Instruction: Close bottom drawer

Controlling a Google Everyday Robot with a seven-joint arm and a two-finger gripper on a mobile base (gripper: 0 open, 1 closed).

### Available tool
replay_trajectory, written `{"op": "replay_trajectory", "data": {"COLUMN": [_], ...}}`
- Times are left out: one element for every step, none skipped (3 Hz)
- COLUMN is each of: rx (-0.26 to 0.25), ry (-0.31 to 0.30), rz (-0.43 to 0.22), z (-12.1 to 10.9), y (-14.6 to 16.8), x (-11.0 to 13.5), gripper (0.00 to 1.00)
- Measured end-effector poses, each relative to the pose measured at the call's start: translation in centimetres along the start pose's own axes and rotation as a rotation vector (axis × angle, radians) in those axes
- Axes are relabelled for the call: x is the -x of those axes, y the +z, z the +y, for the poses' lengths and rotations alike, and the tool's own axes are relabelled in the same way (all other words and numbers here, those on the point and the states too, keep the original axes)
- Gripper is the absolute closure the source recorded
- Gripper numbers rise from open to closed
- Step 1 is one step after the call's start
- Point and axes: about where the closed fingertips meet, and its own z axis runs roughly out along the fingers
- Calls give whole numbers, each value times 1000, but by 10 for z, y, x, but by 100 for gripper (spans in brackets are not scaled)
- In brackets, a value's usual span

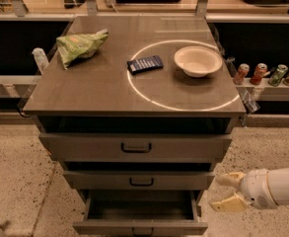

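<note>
The bottom drawer (pixel 140 228) of the grey metal cabinet is pulled out, its inside open to view and its narrow front panel at the lower edge of the camera view with a small dark handle. The middle drawer (pixel 141 180) and top drawer (pixel 136 147) above it are shut. My gripper (pixel 224 191) is at the right of the cabinet, level with the open drawer's right side and apart from it. Its two cream fingers (pixel 230 178) are spread and hold nothing.
On the cabinet top (pixel 85 93) lie a green chip bag (pixel 80 44), a dark blue packet (pixel 145 63) and a white bowl (pixel 198 60). Several cans (pixel 267 74) stand on a shelf at the right. A bottle (pixel 39 58) is at the left. Speckled floor surrounds the cabinet.
</note>
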Motion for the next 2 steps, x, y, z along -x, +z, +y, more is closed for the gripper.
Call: {"op": "replay_trajectory", "data": {"rx": [0, -8], "ry": [0, 1], "rz": [0, -1], "z": [0, 0], "y": [0, 4], "x": [0, -3], "gripper": [66, 89]}}
